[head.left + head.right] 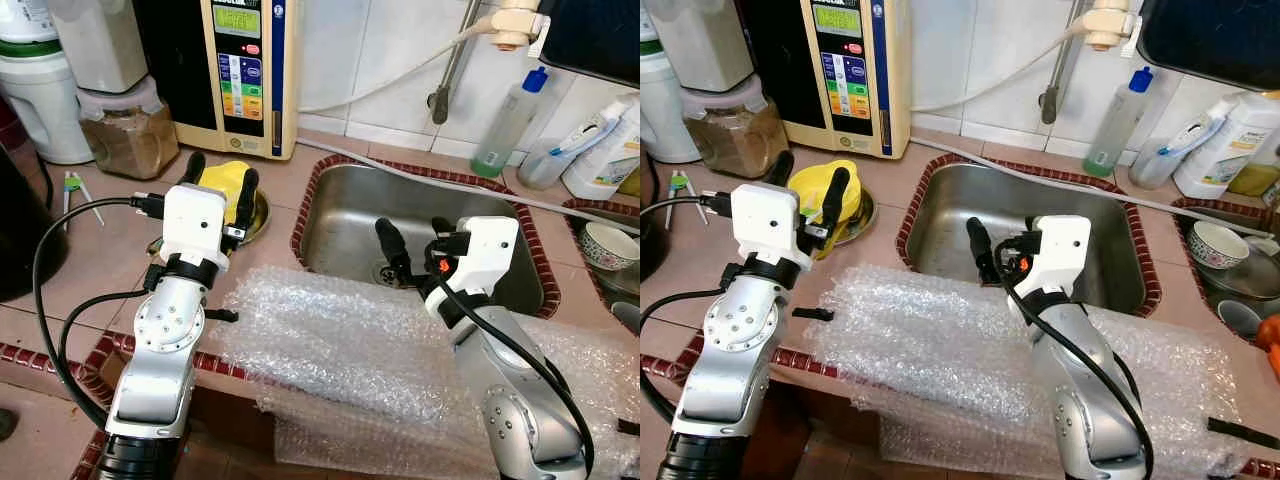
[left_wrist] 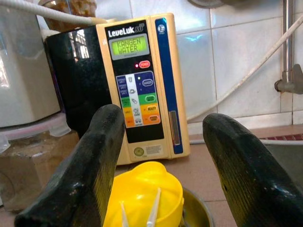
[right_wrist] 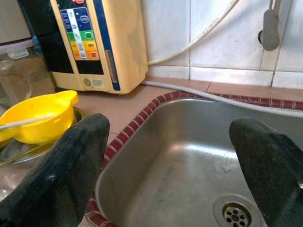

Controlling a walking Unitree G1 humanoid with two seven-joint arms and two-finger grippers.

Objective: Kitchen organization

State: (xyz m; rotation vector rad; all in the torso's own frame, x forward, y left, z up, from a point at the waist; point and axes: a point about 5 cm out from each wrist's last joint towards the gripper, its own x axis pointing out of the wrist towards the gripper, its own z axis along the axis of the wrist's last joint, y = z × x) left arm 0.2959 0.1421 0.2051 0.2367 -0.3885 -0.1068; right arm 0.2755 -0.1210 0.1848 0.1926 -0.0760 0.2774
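Two grippers at work over the counter, both with fingers spread wide and nothing between them. Left gripper poised just above and around the yellow funnel-like cup, one black finger to either side, apparently lined up for a pinch on it rather than a push. Yellow cup sat inside a shallow metal dish on the tiled counter, just in front of the water ionizer and beside the sink; probably the thing to be tidied, though that stayed a guess from the pose alone. Right gripper held over the near edge of the sink, pointed roughly level toward the back wall, likely parked out of the way or waiting its turn. One sheet of bubble wrap draped over the counter's front edge under both arms, perhaps as padding. Counted: one yellow cup, one metal dish, one basin, one jar of brown granules left of the ionizer, one clear bottle with a blue cap behind the sink, one patterned bowl at the far right.
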